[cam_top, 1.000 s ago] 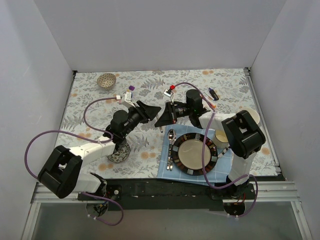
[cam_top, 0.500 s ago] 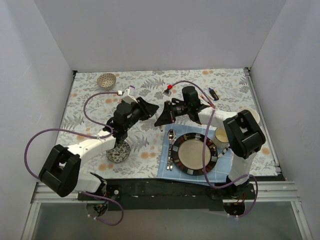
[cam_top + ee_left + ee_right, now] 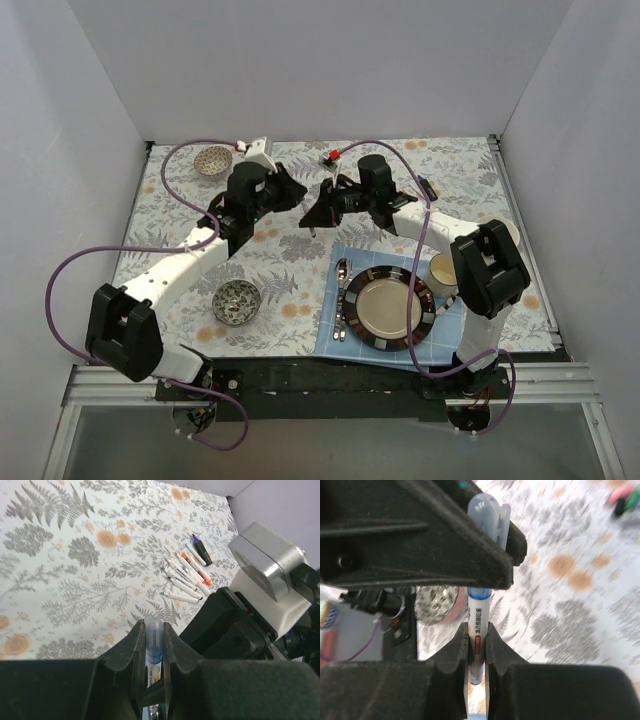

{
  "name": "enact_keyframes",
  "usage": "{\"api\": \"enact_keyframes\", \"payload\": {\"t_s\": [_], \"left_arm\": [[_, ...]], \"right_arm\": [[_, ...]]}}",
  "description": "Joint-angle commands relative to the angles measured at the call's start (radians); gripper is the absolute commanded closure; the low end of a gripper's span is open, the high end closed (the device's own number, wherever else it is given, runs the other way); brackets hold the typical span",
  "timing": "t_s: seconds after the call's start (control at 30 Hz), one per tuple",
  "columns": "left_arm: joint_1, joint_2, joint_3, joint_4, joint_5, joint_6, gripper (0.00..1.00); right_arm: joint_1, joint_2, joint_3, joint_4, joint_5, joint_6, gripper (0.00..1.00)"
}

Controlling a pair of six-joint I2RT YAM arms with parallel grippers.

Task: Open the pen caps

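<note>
A white-barrelled pen (image 3: pixel 478 625) with a pale blue cap (image 3: pixel 488 510) is held between both grippers above the floral table. My left gripper (image 3: pixel 152 626) is shut on the blue cap (image 3: pixel 153 632). My right gripper (image 3: pixel 477 632) is shut on the white barrel. The left finger is just clear of the joint between cap and barrel. In the top view the left gripper (image 3: pixel 296 190) and right gripper (image 3: pixel 318 207) meet tip to tip at the far middle. Several other pens (image 3: pixel 184 574) and a dark purple marker (image 3: pixel 201 549) lie on the table beyond.
A small patterned bowl (image 3: pixel 213 160) stands at the far left and a second bowl (image 3: pixel 238 302) at the near left. A blue cloth (image 3: pixel 335 340) carries a plate (image 3: pixel 390 308), spoon and fork (image 3: pixel 341 300). A cup (image 3: pixel 443 272) stands at the right.
Both arms have moved toward the far side of the table, keeping the pen between them. The left arm has stretched away from the near bowl.
</note>
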Motion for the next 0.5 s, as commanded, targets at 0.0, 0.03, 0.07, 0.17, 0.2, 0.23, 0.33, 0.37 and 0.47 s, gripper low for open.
{"api": "enact_keyframes", "payload": {"t_s": [0.0, 0.03, 0.07, 0.17, 0.2, 0.23, 0.33, 0.37, 0.47], "left_arm": [[0.188, 0.014, 0.292, 0.05, -0.238, 0.162, 1.0], [0.201, 0.024, 0.318, 0.044, -0.246, 0.185, 1.0], [0.205, 0.026, 0.347, 0.039, -0.249, 0.193, 1.0], [0.218, 0.012, 0.349, 0.051, -0.261, 0.213, 1.0], [0.222, 0.008, 0.336, 0.057, -0.263, 0.213, 1.0], [0.228, 0.002, 0.327, 0.065, -0.266, 0.218, 1.0], [0.244, -0.018, 0.309, 0.088, -0.275, 0.236, 1.0], [0.247, -0.022, 0.31, 0.099, -0.284, 0.254, 1.0], [0.251, -0.032, 0.316, 0.135, -0.295, 0.299, 1.0]], "right_arm": [[0.064, -0.002, -0.024, -0.164, -0.103, -0.072, 0.99], [0.066, -0.003, -0.023, -0.162, -0.107, -0.07, 0.99], [0.064, -0.003, -0.022, -0.162, -0.11, -0.072, 0.99], [0.064, -0.011, -0.023, -0.159, -0.121, -0.07, 0.99], [0.064, -0.012, -0.023, -0.156, -0.124, -0.067, 0.99], [0.064, -0.012, -0.023, -0.153, -0.129, -0.067, 0.99], [0.064, -0.012, -0.027, -0.145, -0.138, -0.055, 0.99], [0.066, -0.012, -0.03, -0.139, -0.141, -0.052, 0.99], [0.066, -0.011, -0.031, -0.128, -0.149, -0.04, 0.99]]}}
